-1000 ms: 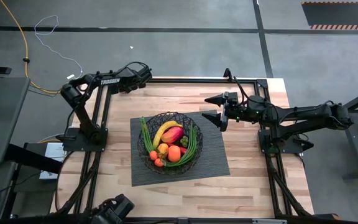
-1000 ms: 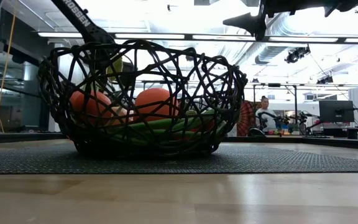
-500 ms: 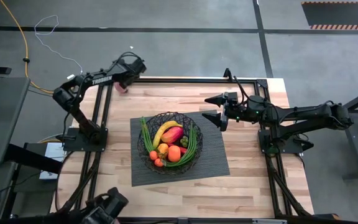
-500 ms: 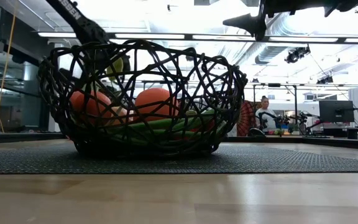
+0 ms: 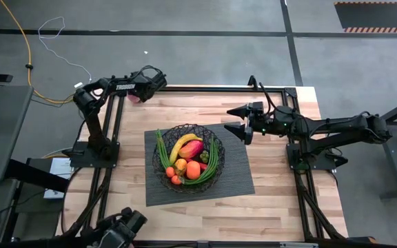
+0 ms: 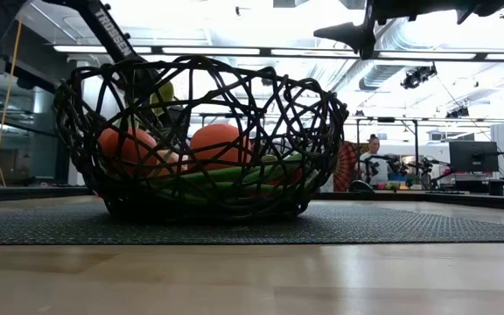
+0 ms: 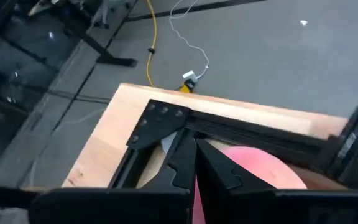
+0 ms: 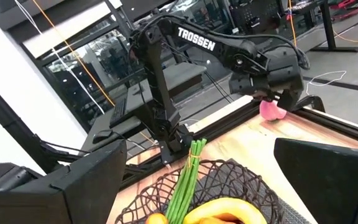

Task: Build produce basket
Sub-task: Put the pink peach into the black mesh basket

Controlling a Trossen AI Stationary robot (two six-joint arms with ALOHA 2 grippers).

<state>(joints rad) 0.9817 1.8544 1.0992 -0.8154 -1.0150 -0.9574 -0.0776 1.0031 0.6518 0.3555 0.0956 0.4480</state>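
Note:
The black wire basket (image 5: 188,157) stands on a dark ribbed mat (image 5: 236,176) and holds the produce: a banana (image 5: 183,145), a mango (image 5: 192,149), oranges (image 5: 193,169) and long green beans (image 5: 214,162). A pink ball (image 5: 135,98) lies at the table's far left corner beside the black frame rail. My left gripper (image 7: 194,167) hangs shut right over it, pointing slantwise down. My right gripper (image 5: 236,120) stands open and level in the air to the right of the basket, with nothing between its fingers. My left gripper has its shut fingers (image 7: 219,171) slanting down from above right beside the pink ball's top (image 7: 260,165). The ball rests on the table and is not between the fingers. Whether the fingers touch it, I cannot tell.
Black frame rails (image 5: 205,88) run along the table's far edge and both sides, and meet in a corner bracket (image 7: 157,121) next to the ball. Bare wood lies in front of the mat (image 5: 205,217). A person sits far back in the room (image 6: 373,149).
My left arm has swung toward the table's far left corner, and its wrist has rolled. The pink ball, hidden under the gripper a second ago, now shows beside it on the table. The right arm and the basket have kept still.

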